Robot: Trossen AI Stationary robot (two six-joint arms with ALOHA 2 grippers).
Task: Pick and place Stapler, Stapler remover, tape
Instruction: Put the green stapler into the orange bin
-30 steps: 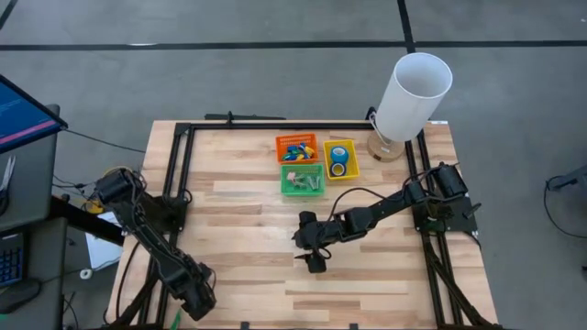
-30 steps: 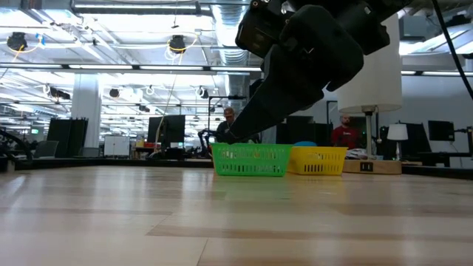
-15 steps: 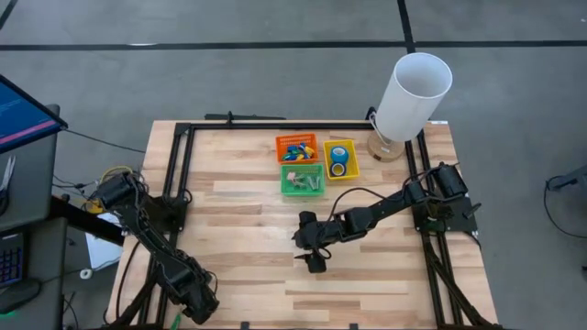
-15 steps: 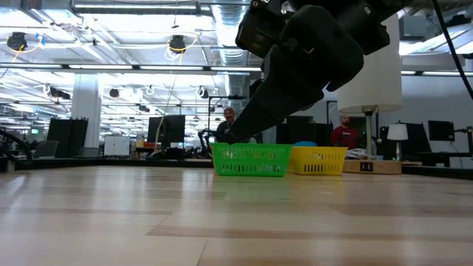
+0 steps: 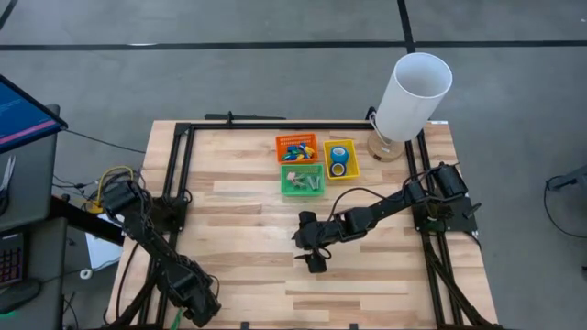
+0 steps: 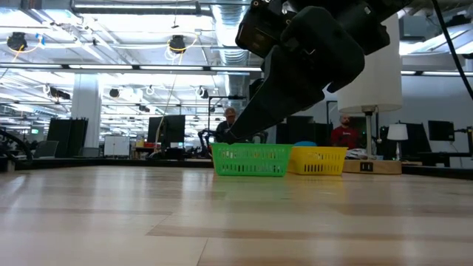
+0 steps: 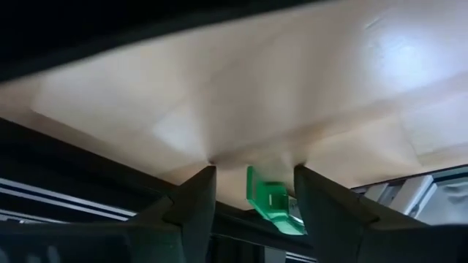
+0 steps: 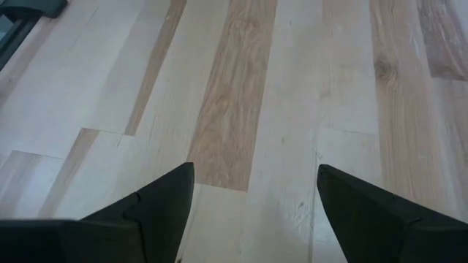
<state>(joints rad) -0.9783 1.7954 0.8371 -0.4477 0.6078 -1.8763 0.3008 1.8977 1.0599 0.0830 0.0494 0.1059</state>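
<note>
Three small baskets stand side by side at the table's far middle. The orange basket (image 5: 296,147) holds several little coloured staplers. The yellow basket (image 5: 340,160) holds two blue tape rolls (image 5: 338,156). The green basket (image 5: 303,180) holds pale stapler removers. My right gripper (image 5: 315,262) hovers open and empty over bare wood at the table's middle, near side of the green basket; its fingers (image 8: 168,197) stand wide apart. My left gripper (image 5: 199,307) is open and empty at the table's near left corner, over the table's edge (image 7: 254,172).
A lamp with a tall white shade (image 5: 413,96) stands at the far right corner beside the yellow basket. A black frame (image 5: 179,165) runs along the table's left, far and right sides. A small green piece (image 7: 272,204) sits at the near edge beyond my left fingers.
My left arm has folded a little lower, and its gripper has gone slightly toward the table's near edge. My right arm and the baskets have kept still.
</note>
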